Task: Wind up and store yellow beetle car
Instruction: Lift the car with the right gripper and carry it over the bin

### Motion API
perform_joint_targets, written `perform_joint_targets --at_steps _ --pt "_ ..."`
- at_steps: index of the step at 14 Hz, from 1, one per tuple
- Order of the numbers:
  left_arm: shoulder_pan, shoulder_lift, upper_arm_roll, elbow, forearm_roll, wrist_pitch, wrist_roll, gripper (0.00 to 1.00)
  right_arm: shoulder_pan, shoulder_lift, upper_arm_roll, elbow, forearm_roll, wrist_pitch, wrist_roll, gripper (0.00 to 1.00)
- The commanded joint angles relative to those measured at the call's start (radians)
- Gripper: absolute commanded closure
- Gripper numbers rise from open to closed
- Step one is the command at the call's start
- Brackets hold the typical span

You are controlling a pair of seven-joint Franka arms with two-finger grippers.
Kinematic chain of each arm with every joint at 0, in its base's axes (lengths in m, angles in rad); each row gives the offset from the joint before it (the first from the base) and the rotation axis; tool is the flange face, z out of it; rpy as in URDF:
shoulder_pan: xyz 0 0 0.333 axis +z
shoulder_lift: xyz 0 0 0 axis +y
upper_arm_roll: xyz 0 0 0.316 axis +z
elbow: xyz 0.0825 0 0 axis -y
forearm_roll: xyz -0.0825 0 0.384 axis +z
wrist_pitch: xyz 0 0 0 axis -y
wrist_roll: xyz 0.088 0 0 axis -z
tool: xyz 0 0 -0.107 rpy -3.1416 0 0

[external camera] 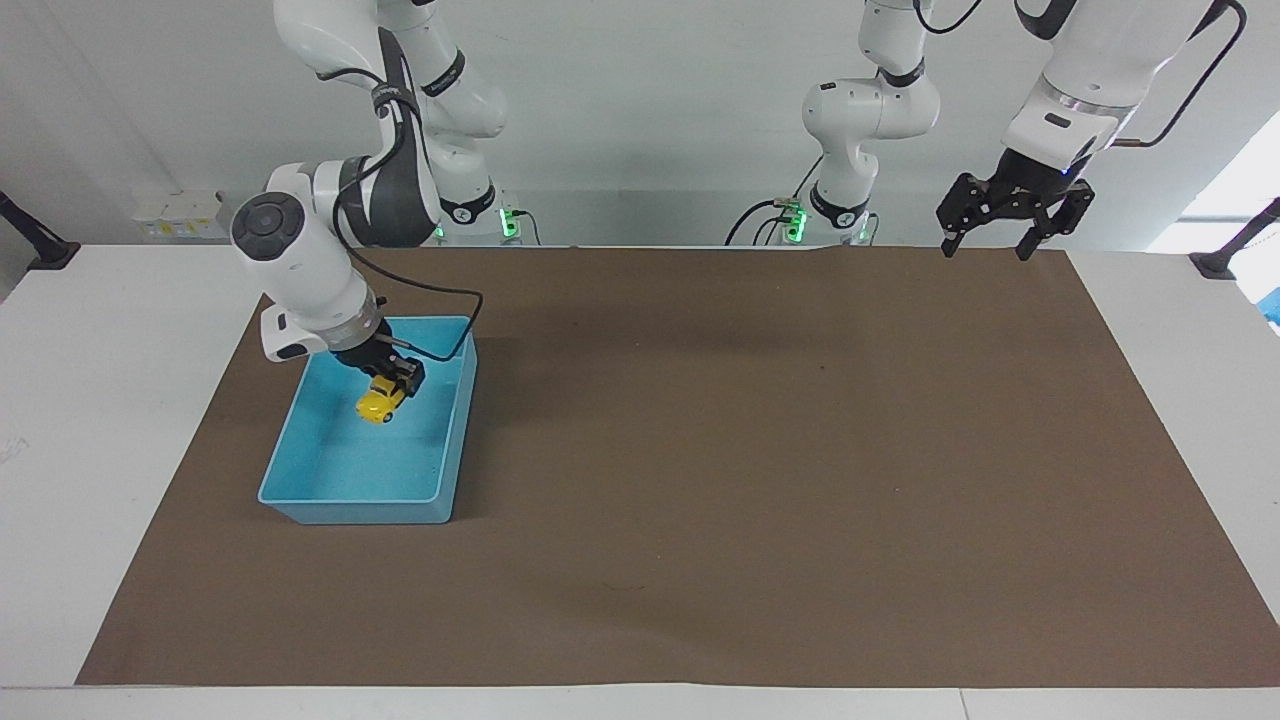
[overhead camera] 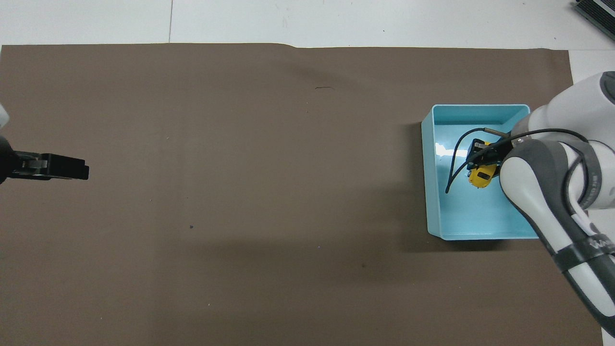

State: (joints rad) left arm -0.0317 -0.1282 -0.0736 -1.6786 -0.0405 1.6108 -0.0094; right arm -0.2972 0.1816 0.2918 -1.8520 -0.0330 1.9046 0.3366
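Right hand (external camera: 393,385) clamps yellow beetle car (external camera: 379,402), hanging over middle of blue bin (external camera: 455,430), car nose angled down toward bin floor. Release needs short drop only. Left hand (external camera: 1010,220) waits wide open, well apart.

We are looking at a robotics lab. Two white industrial arms are standing at one long edge of a white table (external camera: 120,400), their bases showing green status lights (external camera: 795,222) and trailing black cables. A plain brown mat (external camera: 750,450) is covering most of the tabletop, reaching nearly to its edges. A bare white wall (external camera: 650,100) is running along the robots' edge, with a white socket strip (external camera: 180,215) sitting near one corner and black clamp mounts (external camera: 40,245) gripping the table's ends.
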Motion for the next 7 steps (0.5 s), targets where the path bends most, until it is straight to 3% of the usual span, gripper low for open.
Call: perform_joint_targets --at_steps 1,7 --pt "0.018 -0.011 -0.008 0.002 -0.007 -0.019 0.014 0.0 -0.063 -0.057 0.01 -0.085 -0.001 0.063 -0.221 1.0" --pt "0.018 -0.011 -0.008 0.002 -0.007 -0.019 0.014 0.0 -0.063 -0.057 0.009 -0.17 -0.018 0.134 -0.444 1.0"
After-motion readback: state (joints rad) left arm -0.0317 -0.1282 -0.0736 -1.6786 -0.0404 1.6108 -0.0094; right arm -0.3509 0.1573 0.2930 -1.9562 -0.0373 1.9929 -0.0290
